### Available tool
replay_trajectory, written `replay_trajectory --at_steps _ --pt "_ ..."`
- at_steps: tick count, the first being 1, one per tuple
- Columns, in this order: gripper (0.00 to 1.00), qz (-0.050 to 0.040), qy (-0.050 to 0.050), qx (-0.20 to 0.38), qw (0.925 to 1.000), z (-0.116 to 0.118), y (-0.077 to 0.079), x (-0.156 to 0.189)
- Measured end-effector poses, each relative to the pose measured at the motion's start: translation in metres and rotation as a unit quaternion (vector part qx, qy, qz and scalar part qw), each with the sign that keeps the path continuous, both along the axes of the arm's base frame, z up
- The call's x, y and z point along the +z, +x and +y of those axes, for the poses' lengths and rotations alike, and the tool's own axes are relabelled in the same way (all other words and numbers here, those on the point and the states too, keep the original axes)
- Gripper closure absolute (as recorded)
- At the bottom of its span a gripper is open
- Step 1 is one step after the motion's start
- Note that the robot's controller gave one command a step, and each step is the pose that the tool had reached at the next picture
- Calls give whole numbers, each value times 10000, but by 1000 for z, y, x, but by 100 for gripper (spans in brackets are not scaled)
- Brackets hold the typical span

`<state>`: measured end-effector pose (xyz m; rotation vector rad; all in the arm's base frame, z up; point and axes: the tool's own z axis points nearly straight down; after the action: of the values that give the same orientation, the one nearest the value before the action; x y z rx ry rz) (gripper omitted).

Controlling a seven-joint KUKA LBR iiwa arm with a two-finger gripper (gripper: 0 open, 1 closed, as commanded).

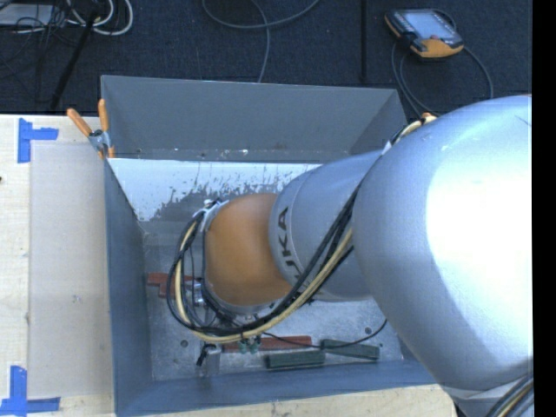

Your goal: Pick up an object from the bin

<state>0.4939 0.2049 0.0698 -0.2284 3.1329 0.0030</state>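
A small part of my gripper [208,355] shows low near the bin's front wall, left of centre, under the arm's orange cover. Just to its right a thin red-brown stick [287,341] lies flat along the front wall. Beside that stick lie two short dark grey-green blocks. A reddish flat piece [158,281] sticks out from behind the cover at the bin's left. I see nothing held by the gripper.
The arm reaches in from the right and hides the middle and right of the bin floor. Black and yellow cables loop around the orange cover. The bin's left wall and front wall stand close to the gripper.
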Motion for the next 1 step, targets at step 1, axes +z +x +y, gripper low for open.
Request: replay_trajectory --at_steps 1 --pt "0 22 -19 -543 9985 16 20 65"
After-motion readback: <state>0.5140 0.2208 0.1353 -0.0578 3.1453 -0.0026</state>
